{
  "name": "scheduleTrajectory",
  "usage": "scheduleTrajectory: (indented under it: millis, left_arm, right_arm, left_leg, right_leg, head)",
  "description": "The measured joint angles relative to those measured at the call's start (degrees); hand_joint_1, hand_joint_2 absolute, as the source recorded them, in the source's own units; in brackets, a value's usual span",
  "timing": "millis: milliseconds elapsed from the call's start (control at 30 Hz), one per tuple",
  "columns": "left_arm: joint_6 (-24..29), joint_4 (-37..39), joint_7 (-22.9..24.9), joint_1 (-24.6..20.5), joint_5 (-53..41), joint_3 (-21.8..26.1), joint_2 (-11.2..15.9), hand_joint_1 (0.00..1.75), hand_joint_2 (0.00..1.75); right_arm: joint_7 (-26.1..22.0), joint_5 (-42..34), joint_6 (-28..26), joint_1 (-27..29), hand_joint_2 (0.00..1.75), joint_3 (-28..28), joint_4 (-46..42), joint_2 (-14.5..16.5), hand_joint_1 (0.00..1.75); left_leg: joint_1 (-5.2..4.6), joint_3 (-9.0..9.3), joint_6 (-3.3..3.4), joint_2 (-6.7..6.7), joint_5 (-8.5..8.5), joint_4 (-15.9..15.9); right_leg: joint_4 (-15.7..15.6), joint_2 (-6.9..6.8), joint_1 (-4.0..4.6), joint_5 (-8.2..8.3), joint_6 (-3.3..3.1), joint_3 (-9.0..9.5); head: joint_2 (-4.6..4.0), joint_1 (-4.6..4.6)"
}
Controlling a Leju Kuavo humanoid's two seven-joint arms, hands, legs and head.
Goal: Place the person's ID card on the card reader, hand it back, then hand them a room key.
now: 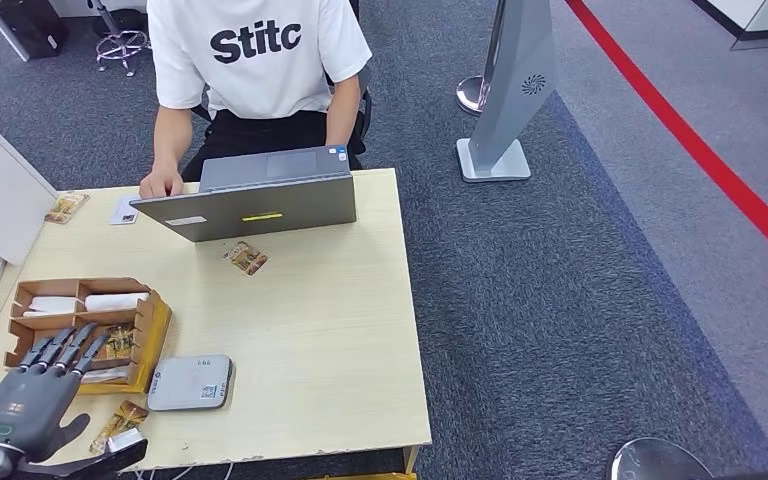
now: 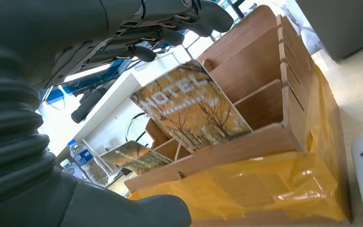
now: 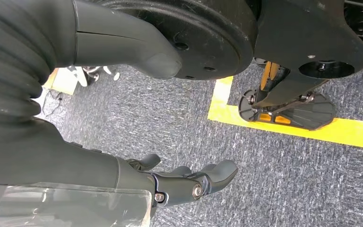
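Several hotel key cards (image 2: pixel 191 111) stood upright in the wooden organizer (image 1: pixel 150 325) just beyond the left hand (image 1: pixel 35 400), whose empty, spread fingers (image 1: pixel 60 348) hovered ready to pick one, while the right hand (image 3: pixel 184 182) hung loosely open, empty, beside the floor.

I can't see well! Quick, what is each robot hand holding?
Left hand: open, fingers over the brown wooden card box, holding nothing.
Right hand: open, empty.

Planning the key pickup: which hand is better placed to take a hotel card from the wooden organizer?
Left: the left hand hovers open at the wooden organizer, fingers near a hotel card. The right hand hangs over carpet.
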Motion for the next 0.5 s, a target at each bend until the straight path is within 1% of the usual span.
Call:
scheduleTrajectory:
  millis: [267,500]
  left_arm:
    - [0.1,2.2,0.1,-1.3,-1.1,0.1,-2.0,0.0,1.75]
    - [0.4,2.8,0.5,-2.0,-1.6,0.2,-3.1,0.0,1.75]
  right_arm:
    - [0.0,0.0,-0.2,0.0,1.75,0.0,0.0,0.0,0.0]
    - [0.0,0.0,-0.4,0.0,1.75,0.0,0.0,0.0,0.0]
  left_leg:
    - [0.0,0.0,0.0,-0.01,0.0,0.0]
    - [0.0,0.0,0.0,0.0,0.0,0.0]
  right_leg:
    - [0.0,-0.01,0.0,0.0,0.0,0.0]
    - [0.0,-0.01,0.0,0.0,0.0,0.0]
  head:
    - [-0.01,0.0]
    - [0.0,-0.01]
